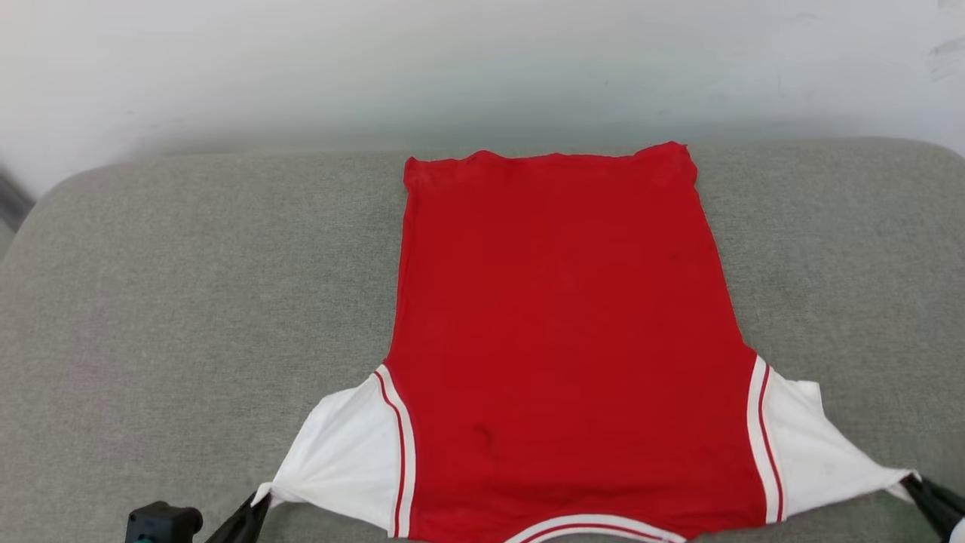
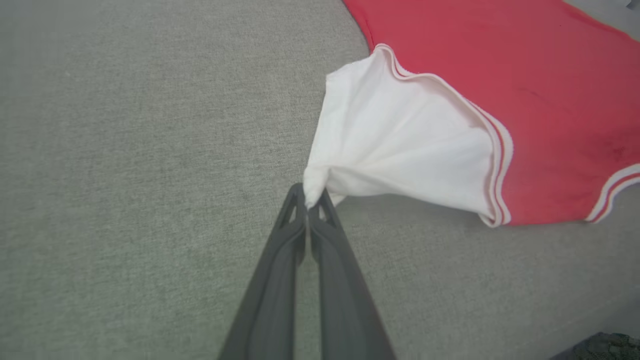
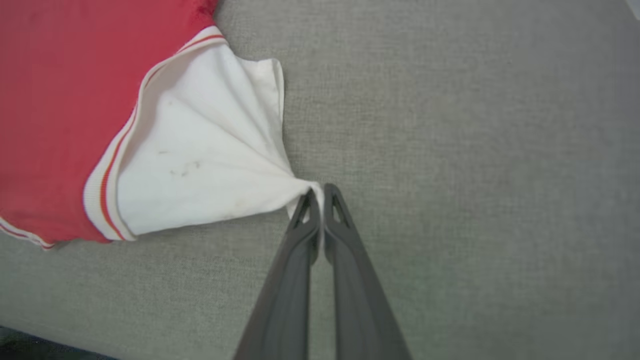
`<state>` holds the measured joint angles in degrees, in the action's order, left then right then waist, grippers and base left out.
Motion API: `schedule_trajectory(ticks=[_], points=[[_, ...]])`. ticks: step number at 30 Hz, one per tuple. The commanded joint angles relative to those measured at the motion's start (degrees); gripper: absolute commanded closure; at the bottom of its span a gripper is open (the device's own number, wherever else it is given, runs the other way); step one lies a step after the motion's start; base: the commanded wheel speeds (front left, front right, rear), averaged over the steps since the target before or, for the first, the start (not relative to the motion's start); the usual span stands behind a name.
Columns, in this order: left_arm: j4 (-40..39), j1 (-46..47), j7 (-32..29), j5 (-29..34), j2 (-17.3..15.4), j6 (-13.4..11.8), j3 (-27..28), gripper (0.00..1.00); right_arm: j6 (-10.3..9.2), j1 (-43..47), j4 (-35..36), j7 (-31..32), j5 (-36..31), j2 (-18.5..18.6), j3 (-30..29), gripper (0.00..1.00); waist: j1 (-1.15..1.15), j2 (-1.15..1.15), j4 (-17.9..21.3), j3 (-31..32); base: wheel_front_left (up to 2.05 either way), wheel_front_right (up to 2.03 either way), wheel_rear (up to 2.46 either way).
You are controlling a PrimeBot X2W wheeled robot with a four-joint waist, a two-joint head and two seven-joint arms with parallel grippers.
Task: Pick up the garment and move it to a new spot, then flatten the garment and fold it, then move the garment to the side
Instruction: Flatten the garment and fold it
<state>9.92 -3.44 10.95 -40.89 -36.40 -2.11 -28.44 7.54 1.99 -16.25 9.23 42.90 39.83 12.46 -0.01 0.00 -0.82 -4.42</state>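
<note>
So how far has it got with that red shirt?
Spreading looks nearly done: the red white-sleeved jersey shirt lies flat on the grey fabric cushion. In hand: the left tool and right tool each pinch a sleeve tip. Folding and setting aside remain.

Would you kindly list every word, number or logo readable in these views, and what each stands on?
No text is readable: the red jersey lies plain side up, and its white sleeves, the grey cushion, the left gripper and the right gripper carry no legible marking.
</note>
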Motion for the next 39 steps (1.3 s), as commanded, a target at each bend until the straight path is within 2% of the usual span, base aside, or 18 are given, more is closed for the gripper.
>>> schedule_trajectory(ticks=[1,7,8,9,10,13,17,22,25,28,32,39], points=[[-0.4,-0.8,0.3,-0.4,-0.4,-0.6,0.5,1.0,-0.09,1.7,0.7,0.7,0.2,-0.3,-0.6,1.0,0.01,0.0,-0.1,0.2,0.0,0.0,0.0],[-2.0,-3.9,0.8,-1.4,0.4,-1.1,0.0,1.0,-0.08,5.3,4.2,3.6,0.0,-2.2,-3.3,1.0,0.01,0.0,0.0,0.2,0.0,0.0,0.0],[-2.2,-4.0,0.9,-1.5,0.5,-0.9,-0.1,1.0,-0.08,5.5,4.6,4.3,-0.3,-2.3,-3.5,0.87,0.01,0.0,0.0,0.0,0.0,0.0,0.0],[-2.5,-4.0,0.8,-1.6,0.7,-0.7,-0.3,1.0,-0.08,5.6,4.9,4.7,-0.9,-2.1,-3.8,0.22,0.01,0.0,-0.1,-0.2,0.0,0.0,0.0],[-3.1,-3.9,0.8,-1.7,0.9,-0.4,-0.6,1.0,-0.08,5.8,5.1,5.9,-0.7,-2.1,-4.0,0.0,0.01,0.0,-0.2,-0.4,0.0,0.0,0.0],[-4.9,-4.0,0.4,-1.4,1.0,0.3,-1.4,1.0,-0.07,4.6,7.5,7.5,-0.6,-1.7,-5.4,0.0,0.01,0.0,-0.5,-1.5,0.0,0.0,0.0],[-8.8,-3.2,0.0,0.2,0.9,-0.5,-2.3,1.0,-0.06,1.3,11.8,10.7,0.5,-1.3,-8.7,0.0,0.01,0.0,-2.2,-4.4,0.0,0.0,0.0],[-14.6,-1.0,-1.3,2.8,0.8,-0.8,-4.1,1.0,-0.06,-5.7,16.9,16.5,0.1,-0.9,-12.6,0.0,0.01,0.0,-6.0,-9.4,0.0,0.0,0.0],[-17.6,0.6,-2.0,3.4,1.8,-0.9,-4.8,1.0,-0.05,-11.8,17.6,20.0,-1.2,-1.4,-14.6,0.0,0.01,0.0,-8.7,-12.5,0.0,0.0,0.0],[-19.5,2.1,-2.1,4.2,2.7,-0.6,-5.6,1.0,-0.06,-18.5,16.7,23.9,-3.3,-0.1,-15.5,0.0,0.01,0.0,-11.2,-15.3,0.0,0.0,0.0],[-20.2,4.0,-1.7,5.1,4.8,0.0,-7.1,1.0,-0.05,-29.1,13.3,27.8,-6.1,-0.2,-17.0,0.0,0.01,0.0,-14.4,-18.7,0.0,0.0,0.0],[-19.2,6.9,-0.2,6.1,7.9,1.4,-8.9,1.0,-0.06,-45.4,3.3,34.8,-12.1,-1.0,-17.9,0.0,0.01,0.0,-19.0,-24.0,0.0,0.0,0.0]])
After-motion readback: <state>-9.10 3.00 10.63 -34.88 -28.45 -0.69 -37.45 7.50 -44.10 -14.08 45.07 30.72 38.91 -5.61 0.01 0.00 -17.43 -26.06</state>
